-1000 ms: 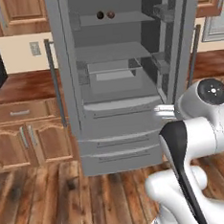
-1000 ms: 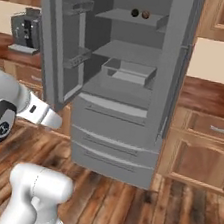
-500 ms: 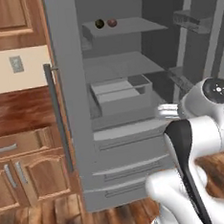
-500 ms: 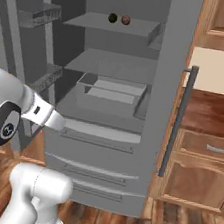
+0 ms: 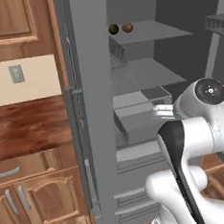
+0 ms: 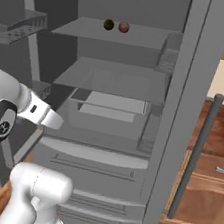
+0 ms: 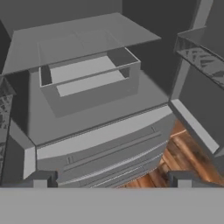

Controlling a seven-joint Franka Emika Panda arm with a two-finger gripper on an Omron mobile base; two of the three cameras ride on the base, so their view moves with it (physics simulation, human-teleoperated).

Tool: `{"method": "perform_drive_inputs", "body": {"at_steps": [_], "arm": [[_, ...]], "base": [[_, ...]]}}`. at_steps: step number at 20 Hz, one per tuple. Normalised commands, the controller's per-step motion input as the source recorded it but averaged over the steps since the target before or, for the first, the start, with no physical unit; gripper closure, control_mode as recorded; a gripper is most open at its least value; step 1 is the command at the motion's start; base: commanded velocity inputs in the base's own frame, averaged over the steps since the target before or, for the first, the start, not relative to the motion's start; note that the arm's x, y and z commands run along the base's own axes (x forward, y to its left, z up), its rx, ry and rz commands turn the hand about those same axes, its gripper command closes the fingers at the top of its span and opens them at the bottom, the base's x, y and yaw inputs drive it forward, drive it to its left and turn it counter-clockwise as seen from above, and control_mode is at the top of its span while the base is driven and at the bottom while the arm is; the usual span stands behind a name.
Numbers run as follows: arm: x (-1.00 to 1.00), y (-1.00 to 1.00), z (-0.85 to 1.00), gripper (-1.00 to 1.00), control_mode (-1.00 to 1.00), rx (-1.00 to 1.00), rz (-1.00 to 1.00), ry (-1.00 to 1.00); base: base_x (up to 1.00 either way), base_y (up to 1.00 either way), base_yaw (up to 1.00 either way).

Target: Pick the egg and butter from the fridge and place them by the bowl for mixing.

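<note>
Fridge (image 6: 183, 119): stood open. Egg (image 6: 124, 27): lay beside dark olive-black ball (image 6: 109, 25), near upper shelf's back edge. Gripper (image 7: 112, 179): spread wide, empty, facing lower drawers.

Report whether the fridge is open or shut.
Open: the fridge interior shelves show, with the egg on the top shelf.

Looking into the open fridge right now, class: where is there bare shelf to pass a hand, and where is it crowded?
Top shelf: bare right of the egg; crowded at the rear, where the dark ball sits beside it. Middle shelf: bare throughout. Below, the open bin takes most of the space.
</note>
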Motion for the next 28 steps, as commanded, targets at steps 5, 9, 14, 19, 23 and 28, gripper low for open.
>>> {"method": "perform_drive_inputs", "body": {"at_steps": [5,9,14,19,23,28], "arm": [[0.00,0.00,0.00,-1.00,1.00,0.00,0.00,0.00],[0.00,0.00,0.00,-1.00,1.00,0.00,0.00,0.00],[0.00,0.00,0.00,-1.00,1.00,0.00,0.00,0.00],[0.00,0.00,0.00,-1.00,1.00,0.00,0.00,0.00],[0.00,0.00,0.00,-1.00,1.00,0.00,0.00,0.00],[0.00,0.00,0.00,-1.00,1.00,0.00,0.00,0.00]], "base": [[-0.02,-0.24,0.03],[0.16,-0.29,0.01],[0.49,-0.08,-0.01],[0.97,-0.13,-0.06],[0.79,-0.30,-0.01],[0.41,-0.45,0.00]]}}
